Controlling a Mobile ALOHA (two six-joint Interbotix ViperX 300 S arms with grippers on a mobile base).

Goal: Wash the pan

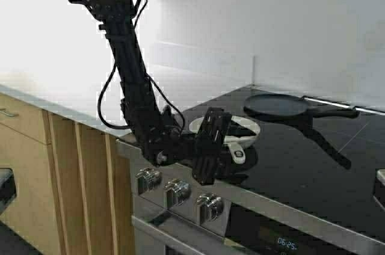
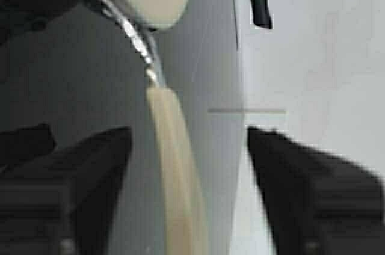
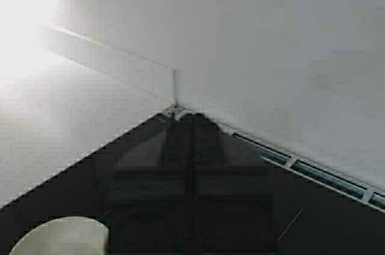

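Cream pan [image 1: 240, 127] sits mid-frame on the black cooktop [image 1: 313, 171], our left claw [image 2: 187, 165] spread wide around its handle [image 2: 174, 177], so we should centre, clench squarely, then lift level; right claw [image 3: 192, 171] looks clenched, empty, above the cooktop.
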